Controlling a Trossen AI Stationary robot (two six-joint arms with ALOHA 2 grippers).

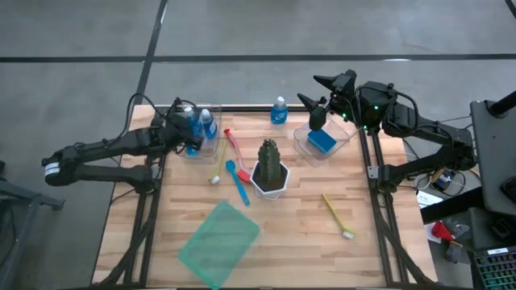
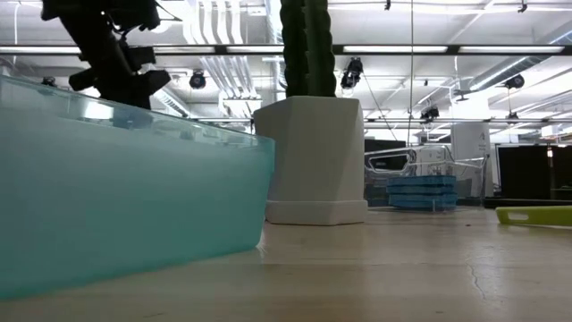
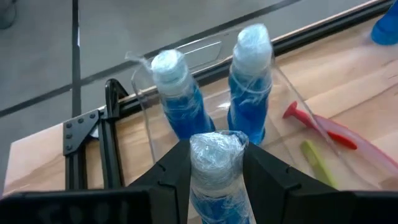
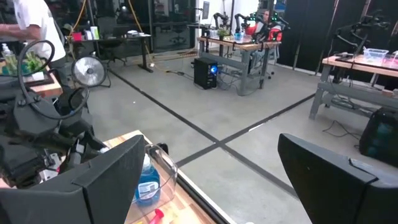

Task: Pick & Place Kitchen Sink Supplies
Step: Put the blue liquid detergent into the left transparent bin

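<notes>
My left gripper (image 1: 190, 129) is shut on a small blue bottle (image 3: 216, 167) with a wrapped white cap, at the clear bin (image 1: 201, 138) in the far left corner. Two more blue bottles (image 3: 179, 96) (image 3: 251, 78) stand upright in that bin. Another bottle (image 1: 279, 110) stands on the table by the far edge. My right gripper (image 1: 316, 92) is open and empty above the far side of a clear bin (image 1: 343, 138) that holds a blue sponge (image 1: 322, 141). The red (image 1: 234, 145), yellow (image 1: 218, 167), blue (image 1: 239, 182) and lime (image 1: 337, 216) brushes lie flat on the table. My left gripper pinches the bottle just below its cap (image 3: 215, 180) between its two fingers (image 3: 173, 174), one on each side. The fingers come from the table's left, slanting down. The bottle stands upright in the hold. Its base is hidden, so I cannot tell whether it rests on anything.
A dark green cactus in a white pot (image 1: 270, 167) stands mid-table among the brushes. A translucent green sheet (image 1: 219, 234) lies near the front edge and fills the low view's left (image 2: 125, 197). Bare wood lies at the front right.
</notes>
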